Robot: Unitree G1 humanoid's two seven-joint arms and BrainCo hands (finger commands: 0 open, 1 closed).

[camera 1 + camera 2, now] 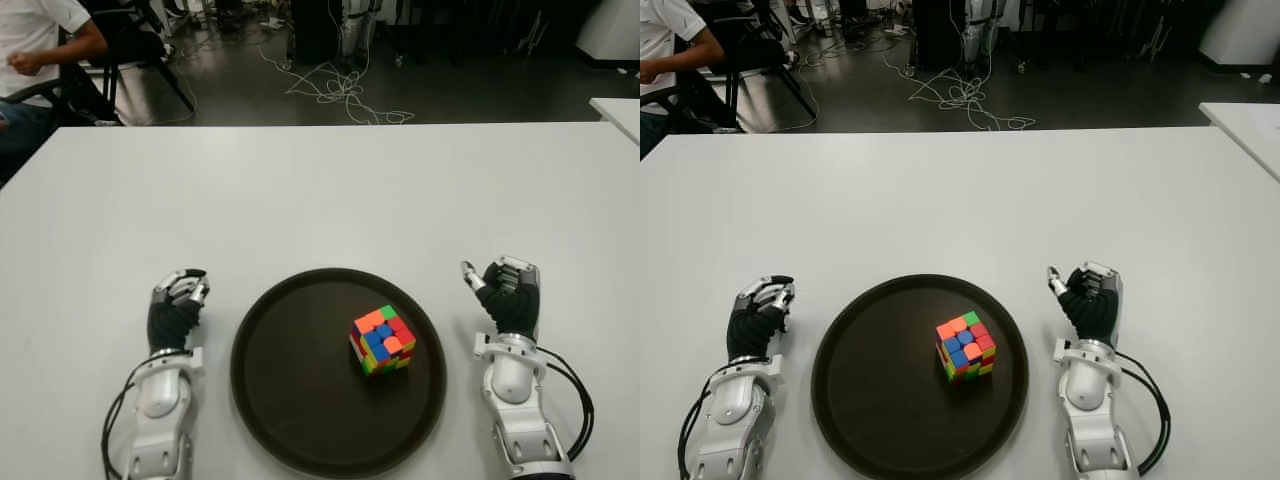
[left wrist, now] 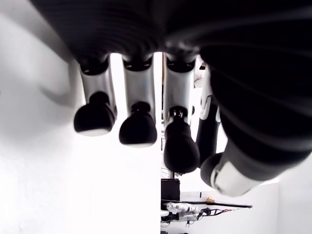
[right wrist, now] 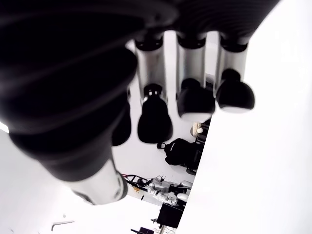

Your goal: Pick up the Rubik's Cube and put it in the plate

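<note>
Rubik's Cube is found inside the plate, right of centre; left hand at 9 o'clock and right hand at 3 o'clock are loosely curled, empty; placement judged complete, nothing further required.

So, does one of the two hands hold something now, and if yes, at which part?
Nothing is held. The Rubik's Cube lies in the plate, and the left hand and right hand show empty on either side of it.
</note>
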